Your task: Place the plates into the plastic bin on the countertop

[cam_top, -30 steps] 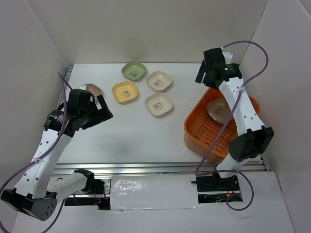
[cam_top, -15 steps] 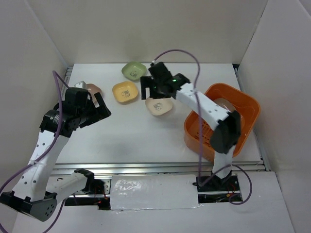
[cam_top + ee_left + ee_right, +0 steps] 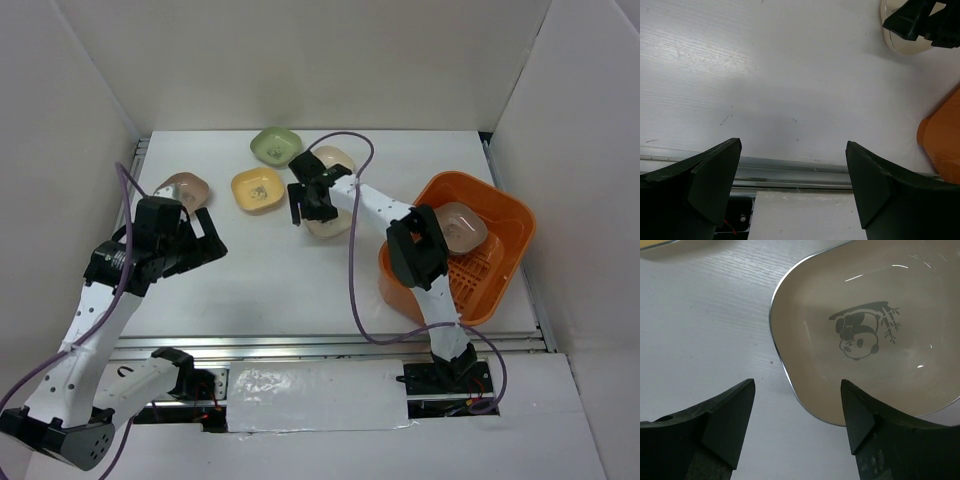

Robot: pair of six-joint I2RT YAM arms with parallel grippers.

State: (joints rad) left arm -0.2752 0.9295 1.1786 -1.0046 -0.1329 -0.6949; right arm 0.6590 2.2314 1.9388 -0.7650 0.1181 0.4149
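Presently, right end effector (image 3: 796,390) released over the rim of a cream plate (image 3: 865,340); left end effector (image 3: 793,146) released above countertop (image 3: 765,75).

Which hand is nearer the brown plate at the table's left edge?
Left. The left hand sits just on the near side of the brown plate, apart from it; the right hand is farther right, beyond the yellow plate, above a cream plate.

The space is enclosed on three sides by plain white panels (image 3: 330,60); soft, even light is cast throughout.
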